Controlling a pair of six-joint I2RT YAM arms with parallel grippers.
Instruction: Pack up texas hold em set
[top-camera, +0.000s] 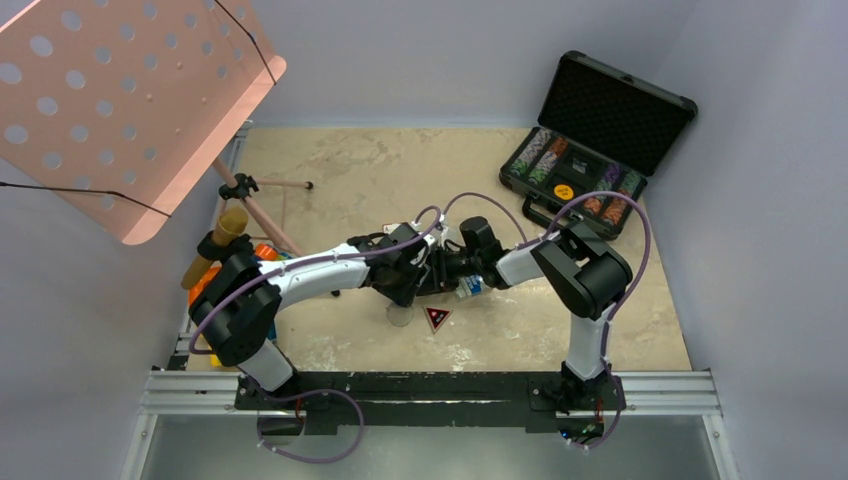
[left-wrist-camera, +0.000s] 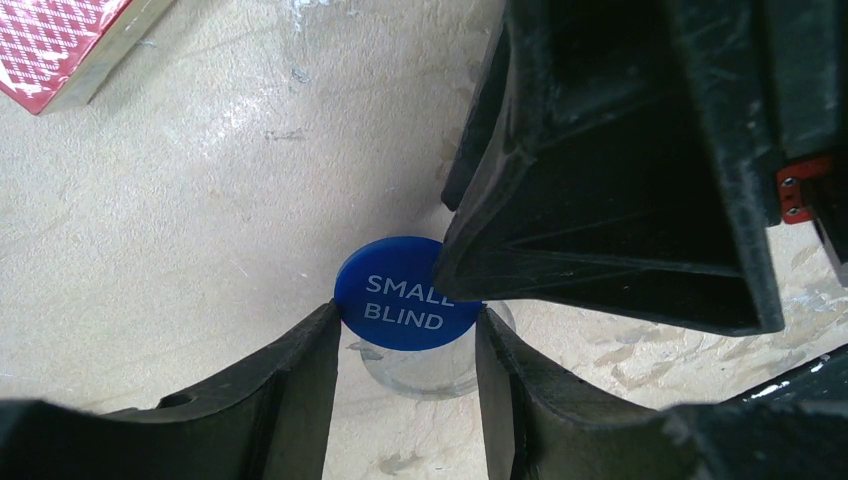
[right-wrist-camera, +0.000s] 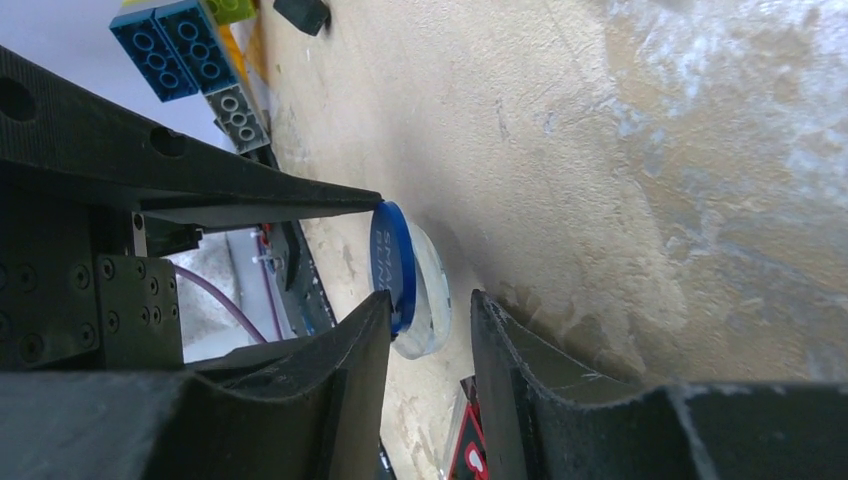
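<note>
My left gripper (left-wrist-camera: 408, 318) is shut on a blue round button marked SMALL BLIND (left-wrist-camera: 400, 300), held by its edges just above a clear round button (left-wrist-camera: 425, 375) on the table. My right gripper (right-wrist-camera: 430, 305) is open; one finger (left-wrist-camera: 600, 180) overlaps the blue button's rim (right-wrist-camera: 392, 262). Both grippers meet mid-table in the top view (top-camera: 440, 268). A dark triangular marker (top-camera: 436, 318) lies close by. The red deck (left-wrist-camera: 55, 40) lies off to one side. The black briefcase (top-camera: 610, 105) stands open at the back right with chip rows and an orange button (top-camera: 563, 190) inside.
A pink perforated music stand (top-camera: 130, 100) leans over the back left, its tripod legs (top-camera: 270, 215) on the table. Coloured toy bricks sit around the left arm. Blue and grey toy bricks (right-wrist-camera: 170, 45) lie at the table's left edge.
</note>
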